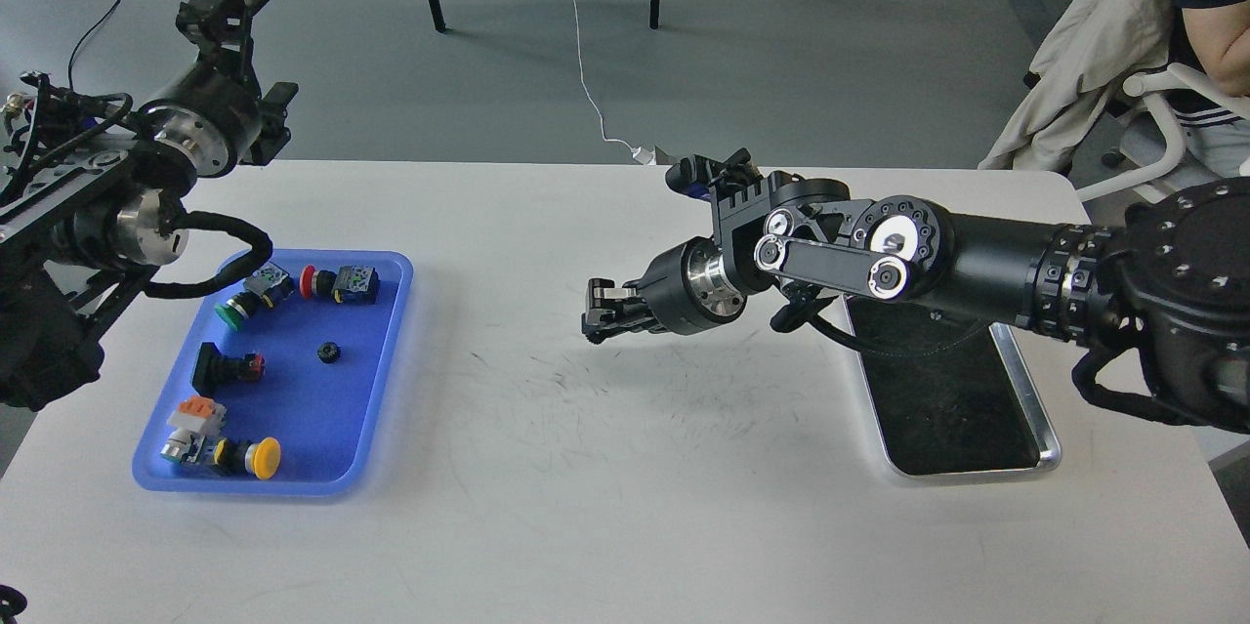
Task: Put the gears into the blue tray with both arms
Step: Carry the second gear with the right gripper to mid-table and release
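The blue tray (pixel 311 414) lies at the table's left. One tiny black gear (pixel 328 352) rests near its middle, among several coloured push-button switches (pixel 337 283). My right arm reaches leftward over the middle of the table. Its gripper (pixel 596 313) hovers well right of the blue tray, with the fingers drawn together on what looks like a small dark gear, barely distinguishable from the black tips. My left gripper (pixel 221 7) is raised beyond the table's far left corner, above and behind the blue tray. It is dark and its fingers are spread wide open.
A shiny silver tray (pixel 1025 456) sits at the table's right, partly under my right arm, and holds nothing I can see. A seated person and chair (pixel 1162 87) are beyond the right edge. Scuffed white tabletop lies between the trays.
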You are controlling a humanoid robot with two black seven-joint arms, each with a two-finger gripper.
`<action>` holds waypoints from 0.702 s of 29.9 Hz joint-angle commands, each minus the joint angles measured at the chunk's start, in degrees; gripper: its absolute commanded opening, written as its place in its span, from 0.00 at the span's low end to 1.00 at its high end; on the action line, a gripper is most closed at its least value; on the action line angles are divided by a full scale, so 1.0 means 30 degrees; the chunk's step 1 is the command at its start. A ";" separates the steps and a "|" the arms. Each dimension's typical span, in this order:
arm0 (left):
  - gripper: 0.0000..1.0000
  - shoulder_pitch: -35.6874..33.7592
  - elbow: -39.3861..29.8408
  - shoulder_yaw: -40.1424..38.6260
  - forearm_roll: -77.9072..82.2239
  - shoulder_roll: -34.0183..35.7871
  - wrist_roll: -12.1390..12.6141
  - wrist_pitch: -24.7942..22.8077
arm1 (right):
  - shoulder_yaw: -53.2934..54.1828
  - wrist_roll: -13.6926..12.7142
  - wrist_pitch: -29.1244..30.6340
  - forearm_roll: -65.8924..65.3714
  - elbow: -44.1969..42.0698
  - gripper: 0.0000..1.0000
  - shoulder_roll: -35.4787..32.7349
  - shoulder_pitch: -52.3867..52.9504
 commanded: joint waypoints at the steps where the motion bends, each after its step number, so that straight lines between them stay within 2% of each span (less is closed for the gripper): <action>1: 0.98 -0.0025 -0.0002 0.0005 -0.0002 -0.0014 0.0005 0.0001 | 0.1458 0.0141 -0.0222 0.0249 -0.0121 0.04 0.0026 -0.1336; 9: 0.98 -0.0054 -0.0002 0.0005 -0.0001 0.0016 -0.0024 0.0001 | 0.2107 0.0201 -0.0368 0.3207 0.1401 0.04 0.0026 -0.1602; 14: 0.98 -0.0025 -0.0002 0.0005 -0.0002 0.0016 -0.0024 0.0001 | 0.2136 0.0055 -0.0485 0.3239 0.2134 0.06 0.0026 -0.1748; 19: 0.98 -0.0054 -0.0002 -0.0025 -0.0002 0.0016 -0.0024 0.0001 | 0.2107 -0.0121 -0.0573 0.3005 0.2223 0.10 0.0026 -0.2012; 21: 0.98 -0.0054 -0.0002 -0.0025 -0.0002 0.0045 -0.0053 0.0001 | 0.2107 -0.0209 -0.0602 0.2946 0.2223 0.15 0.0026 -0.2216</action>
